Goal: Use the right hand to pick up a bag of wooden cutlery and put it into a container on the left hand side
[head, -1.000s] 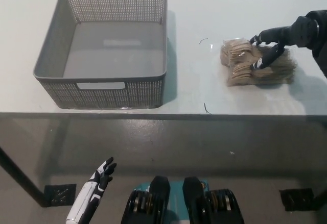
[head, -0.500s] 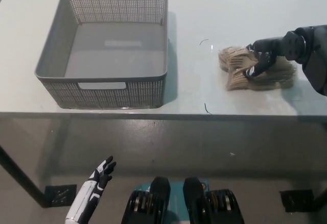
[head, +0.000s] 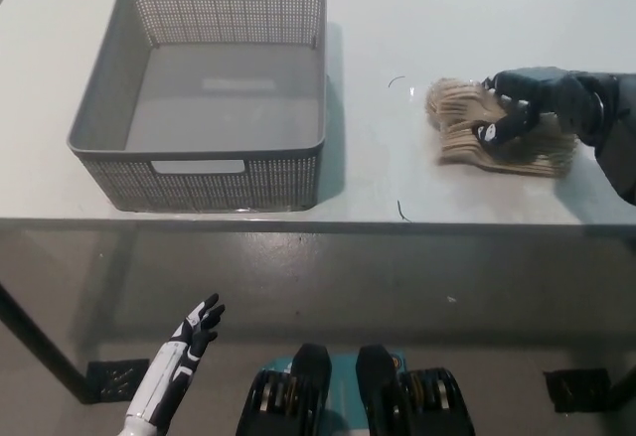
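Over the last 1 second the black right hand [head: 527,98] had drawn in over the bag of wooden cutlery [head: 477,146] and its fingers [head: 494,130], spread before, had curled down onto the bag's upper part, bunching it a little. They appeared closed on the bag, gripping it, though it could not be told whether the bag had left the bench [head: 397,19] yet; it lay at the right of the bench, well apart from the grey container [head: 248,183], which stood at the left with nothing in it. The white left hand [head: 194,329] rested low at the lower left, below the bench edge, its fingers apart and holding nothing. By these signs the task was at its early stage: the reach was done and the grasp was made or nearly so. The lift, the carry leftward across the bench and the release into the container all remained.
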{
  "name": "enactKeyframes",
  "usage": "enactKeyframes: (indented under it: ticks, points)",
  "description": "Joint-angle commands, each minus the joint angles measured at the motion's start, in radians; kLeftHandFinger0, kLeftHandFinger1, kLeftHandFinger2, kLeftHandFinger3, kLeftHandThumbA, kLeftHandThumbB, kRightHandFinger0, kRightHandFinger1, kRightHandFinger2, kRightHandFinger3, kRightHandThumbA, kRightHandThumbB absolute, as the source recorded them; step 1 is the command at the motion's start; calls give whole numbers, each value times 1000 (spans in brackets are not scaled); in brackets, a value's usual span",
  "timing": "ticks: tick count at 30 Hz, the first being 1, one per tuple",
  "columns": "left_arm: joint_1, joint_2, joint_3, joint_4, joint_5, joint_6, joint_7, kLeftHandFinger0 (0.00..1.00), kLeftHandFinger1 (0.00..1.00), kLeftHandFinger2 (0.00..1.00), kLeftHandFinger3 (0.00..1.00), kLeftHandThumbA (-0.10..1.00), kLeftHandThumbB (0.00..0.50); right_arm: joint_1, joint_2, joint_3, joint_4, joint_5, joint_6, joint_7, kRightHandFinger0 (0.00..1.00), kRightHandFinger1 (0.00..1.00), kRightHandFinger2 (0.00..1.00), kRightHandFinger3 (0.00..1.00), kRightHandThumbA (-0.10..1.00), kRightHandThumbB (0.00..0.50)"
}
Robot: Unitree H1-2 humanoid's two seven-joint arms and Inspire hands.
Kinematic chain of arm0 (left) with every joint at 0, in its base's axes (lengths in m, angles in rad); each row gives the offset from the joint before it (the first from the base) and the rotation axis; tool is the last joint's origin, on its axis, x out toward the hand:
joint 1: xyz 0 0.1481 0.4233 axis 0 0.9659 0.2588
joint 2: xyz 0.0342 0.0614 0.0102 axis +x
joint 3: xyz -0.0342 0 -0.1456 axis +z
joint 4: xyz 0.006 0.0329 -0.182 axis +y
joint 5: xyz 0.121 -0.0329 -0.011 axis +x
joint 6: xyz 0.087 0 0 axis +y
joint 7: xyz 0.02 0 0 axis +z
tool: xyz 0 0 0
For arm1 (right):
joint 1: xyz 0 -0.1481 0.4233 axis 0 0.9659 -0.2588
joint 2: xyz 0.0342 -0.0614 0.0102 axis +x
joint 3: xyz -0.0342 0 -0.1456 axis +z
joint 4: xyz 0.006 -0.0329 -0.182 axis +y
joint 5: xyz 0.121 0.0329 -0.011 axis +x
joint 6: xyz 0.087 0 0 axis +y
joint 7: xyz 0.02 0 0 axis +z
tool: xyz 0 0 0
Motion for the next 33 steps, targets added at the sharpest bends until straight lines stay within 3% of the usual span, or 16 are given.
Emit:
enactKeyframes:
  ticks: [1,2,4,6,12,16,18,22,29,33]
  points:
    - [-23,22,4,-30,-13,-3,-15,1000,1000,1000,1000,1000,170,25,-11,-47,15,35,-88,-173,0,389,793,913,-100,132]
    - [-24,21,4,-29,-14,-1,-14,1000,1000,1000,1000,1000,162,21,-13,-54,14,35,-94,-186,0,348,787,916,-100,134]
    - [-25,22,5,-31,-15,2,-15,1000,1000,1000,1000,1000,148,12,-11,-61,16,31,-98,-199,27,532,954,983,-100,142]
    - [-28,23,4,-30,-13,3,-15,1000,1000,1000,1000,1000,145,-1,-12,-67,19,29,-103,-221,61,632,1000,1000,-100,144]
    - [-40,23,5,-16,-13,-8,-11,1000,1000,1000,1000,1000,165,-50,-14,-90,23,41,-89,-262,113,698,1000,997,-100,121]
    - [-38,23,8,-15,-17,-8,-11,1000,1000,1000,1000,1000,163,-78,-17,-121,24,59,-113,-286,87,672,992,979,-100,156]
    - [-38,23,7,-16,-17,-4,-11,1000,1000,1000,1000,1000,165,-101,-20,-149,25,78,-112,-286,123,713,1000,1000,-100,144]
    - [-37,26,7,-19,-18,4,-14,1000,1000,1000,1000,1000,147,-145,-25,-197,11,98,-116,-286,117,690,991,1000,-100,123]
    - [-30,24,7,-19,-15,1,-11,1000,1000,1000,1000,1000,154,-210,-16,-274,7,134,-115,-299,0,510,875,966,-100,119]
    - [-28,23,5,-26,-9,11,-9,1000,1000,1000,1000,1000,151,-242,-4,-316,3,159,-116,-286,0,482,847,920,-100,167]
